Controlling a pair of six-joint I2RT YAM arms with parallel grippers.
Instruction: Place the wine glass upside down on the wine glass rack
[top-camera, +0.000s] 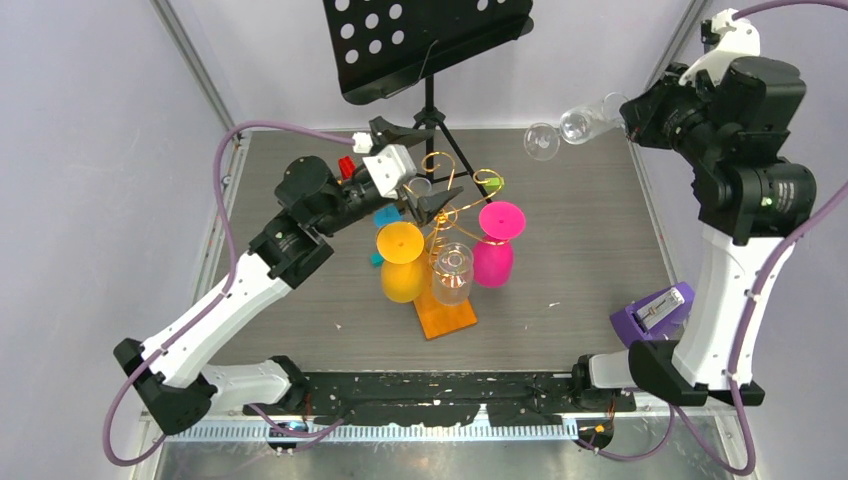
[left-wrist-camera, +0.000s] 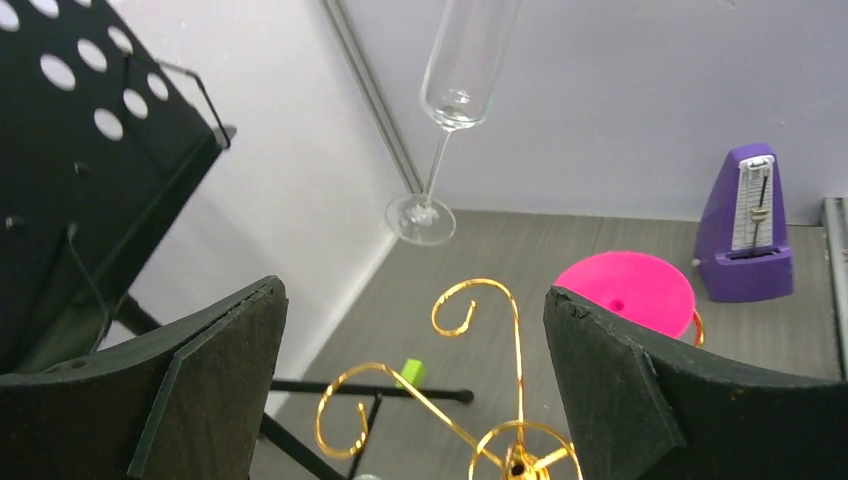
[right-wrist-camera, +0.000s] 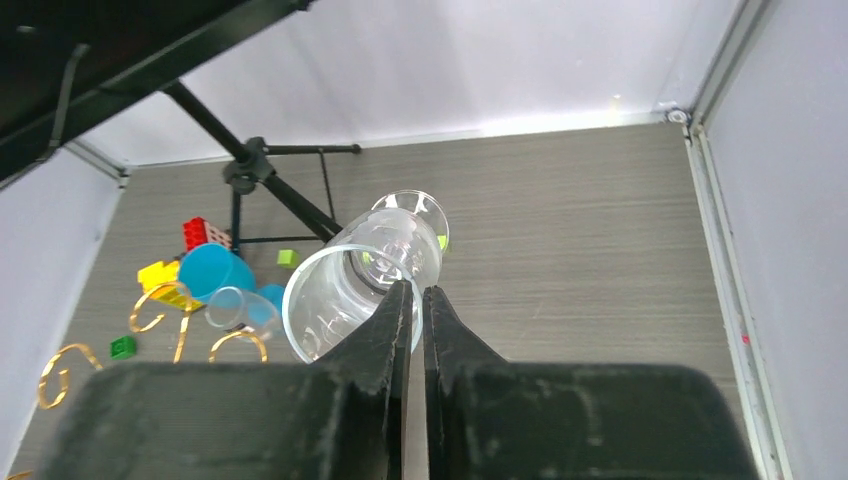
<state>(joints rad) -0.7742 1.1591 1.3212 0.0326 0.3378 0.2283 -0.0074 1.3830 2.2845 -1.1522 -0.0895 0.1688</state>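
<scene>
You have four glasses in view. Three hang upside down on the wine glass rack (top-camera: 455, 320): one yellow glass (top-camera: 402, 265), one pink glass (top-camera: 495, 250) and one clear glass (top-camera: 452, 275). The fourth, the wine glass (top-camera: 575, 127), is in the air at the far right, well apart from the rack. Your right gripper (right-wrist-camera: 415, 300) has its fingers pressed together on it, apparently pinching the bowl's wall at the rim. Your left gripper (left-wrist-camera: 412, 292) is empty, its two fingers wide apart above the rack's gold loops.

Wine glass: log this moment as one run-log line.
right gripper: jaws shut on wine glass, aloft | left gripper: jaws open above wine glass rack | glass not racked
</scene>
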